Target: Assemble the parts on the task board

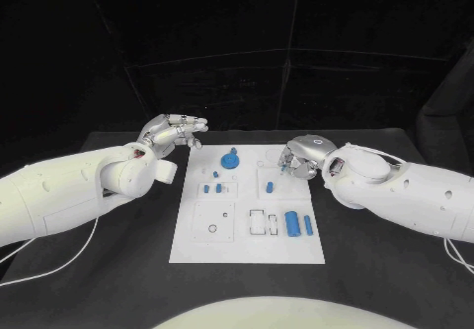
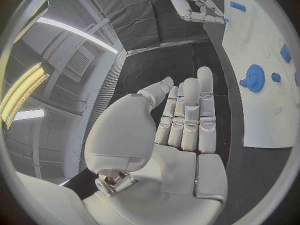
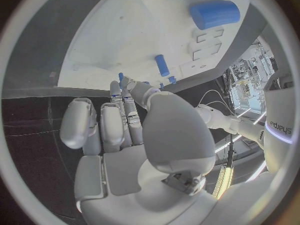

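The white task board (image 1: 247, 236) lies in the middle of the table. On it sit a blue gear (image 1: 229, 161) (image 2: 254, 78), some short blue pegs (image 1: 212, 188) (image 3: 162, 65), and a thick blue cylinder (image 1: 292, 223) (image 3: 214, 14) beside a thin one (image 1: 308, 225). My right hand (image 1: 301, 156) (image 2: 197, 5) (image 3: 125, 120) hovers over the board's far right part and pinches a small blue part (image 1: 281, 166) (image 3: 120, 76) at its fingertips. My left hand (image 1: 176, 131) (image 2: 187, 120) is raised beside the board's far left corner, fingers straight, holding nothing.
The board has square and slotted recesses (image 1: 263, 221) near its front half. Black table surface (image 1: 118, 274) surrounds the board on all sides. A white cable (image 1: 59, 264) trails from the left arm across the table's left side.
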Robot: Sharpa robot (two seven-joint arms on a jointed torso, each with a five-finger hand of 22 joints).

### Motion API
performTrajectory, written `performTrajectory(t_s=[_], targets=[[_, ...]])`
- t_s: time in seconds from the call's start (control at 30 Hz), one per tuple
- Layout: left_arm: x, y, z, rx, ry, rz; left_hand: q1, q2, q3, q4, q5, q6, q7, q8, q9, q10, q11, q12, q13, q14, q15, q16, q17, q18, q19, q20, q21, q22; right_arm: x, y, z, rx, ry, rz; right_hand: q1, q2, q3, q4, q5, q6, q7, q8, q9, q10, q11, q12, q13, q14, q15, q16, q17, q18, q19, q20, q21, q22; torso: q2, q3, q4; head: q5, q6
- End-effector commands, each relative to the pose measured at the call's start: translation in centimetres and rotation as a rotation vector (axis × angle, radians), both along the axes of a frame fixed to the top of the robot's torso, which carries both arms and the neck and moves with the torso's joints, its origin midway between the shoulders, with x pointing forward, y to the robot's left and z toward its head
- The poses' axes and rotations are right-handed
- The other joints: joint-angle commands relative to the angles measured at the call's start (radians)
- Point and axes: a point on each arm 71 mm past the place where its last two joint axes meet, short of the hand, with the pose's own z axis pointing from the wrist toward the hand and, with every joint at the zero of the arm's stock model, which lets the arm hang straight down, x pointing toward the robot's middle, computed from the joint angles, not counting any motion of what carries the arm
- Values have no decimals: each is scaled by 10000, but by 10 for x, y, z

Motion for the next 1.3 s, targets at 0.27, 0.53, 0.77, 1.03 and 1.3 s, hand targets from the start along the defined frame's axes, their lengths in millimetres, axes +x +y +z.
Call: performTrajectory(t_s=[0.27,0.53,0.77,1.03,1.3], targets=[[1,-2,1,-118,-37,-107,119,-19,-6,-87,-24,-47,72,-62,-16,-56,73,56,-11,-54,12,-34,-23,56,-21,11,-63,-17,-34,38,21,1408,25,1118,26,-81,52,-105,36,50,4,-5,1,112,17,-81,-3,362,-82,41,28,11,16,-42,74,28,-1,-18,26,185,-1],[1,-7,2,-184,-133,-182,136,-17,-7,-100,-25,-47,72,-61,-14,-54,72,62,-9,-56,13,-33,-31,56,-18,11,-67,-21,-44,76,22,1678,351,2036,35,-90,72,-126,77,46,11,-22,-6,120,22,-110,-4,361,-83,42,21,13,10,-51,68,14,26,-23,44,611,-86],[1,-11,3,-232,-167,-266,134,-18,-10,-100,-25,-46,73,-60,-14,-52,73,64,-8,-56,14,-33,-33,55,-17,12,-68,-22,-49,103,9,1653,798,2594,40,-86,89,-136,106,41,18,-34,-12,122,28,-131,-5,360,-81,43,16,13,8,-56,66,10,14,-22,-1,922,-191],[1,-14,2,-252,-128,-350,116,-27,-32,-94,-27,-49,81,-61,-13,-51,80,71,-6,-58,19,-32,-44,53,-15,15,-75,-29,-59,125,-14,1493,1393,3017,33,-86,92,-137,119,33,27,-44,-16,117,34,-146,-6,357,-79,33,-4,17,-1,-57,55,-13,20,-9,1,1059,-316],[1,-16,2,-266,-120,-392,106,-34,-45,-91,-26,-56,87,-64,-14,-57,85,71,-6,-60,23,-31,-51,52,-14,18,-80,-34,-63,133,-24,1247,1676,3199,27,-89,92,-138,126,25,34,-54,-20,110,40,-162,-8,356,-76,33,-9,17,-4,-58,52,-19,14,-8,2,1139,-395]])
